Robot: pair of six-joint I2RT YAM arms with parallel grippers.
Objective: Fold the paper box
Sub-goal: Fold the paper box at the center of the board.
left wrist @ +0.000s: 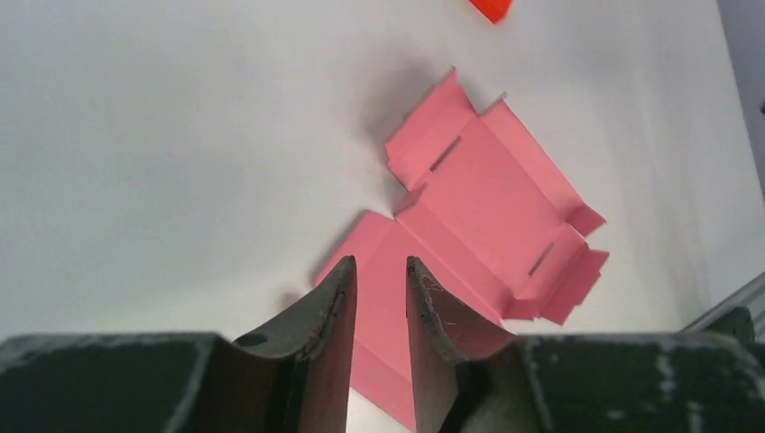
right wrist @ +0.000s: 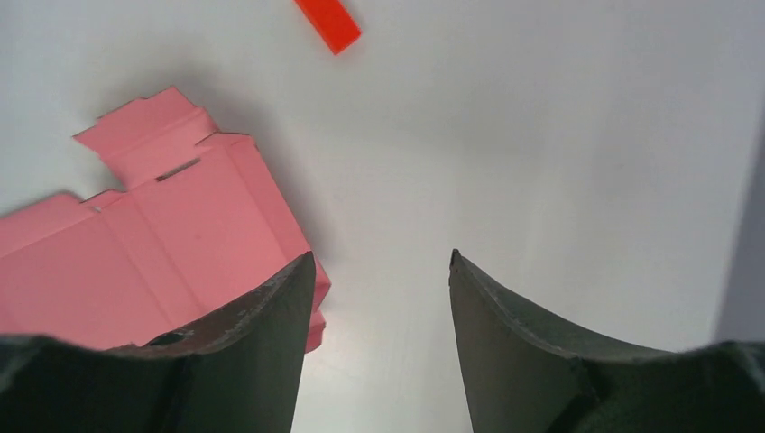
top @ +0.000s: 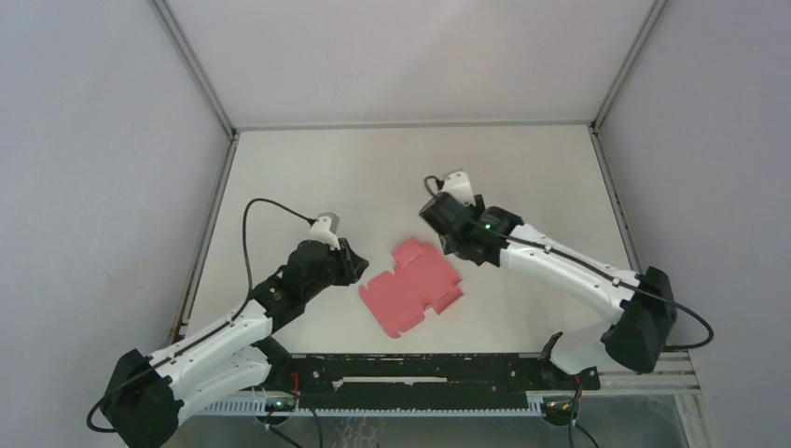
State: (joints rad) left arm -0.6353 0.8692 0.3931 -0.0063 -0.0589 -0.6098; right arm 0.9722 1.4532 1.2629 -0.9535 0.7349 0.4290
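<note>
The paper box [top: 411, 285] is a pink cardboard cut-out lying nearly flat on the white table between the two arms, with its end flaps slightly raised. My left gripper [top: 355, 264] hovers at the box's left corner. In the left wrist view its jaws [left wrist: 381, 266] stand a narrow gap apart, with the box [left wrist: 487, 198] lying below and beyond them and nothing gripped. My right gripper [top: 446, 235] is above the box's upper right edge. In the right wrist view it [right wrist: 381, 262] stands wide open over bare table, the box [right wrist: 135, 262] to its left.
A small bright red block [right wrist: 327, 23] lies on the table beyond the box, also seen at the top of the left wrist view as the red block [left wrist: 492, 7]. Grey walls enclose the table [top: 308, 177] on three sides. A black rail [top: 420, 369] runs along the near edge.
</note>
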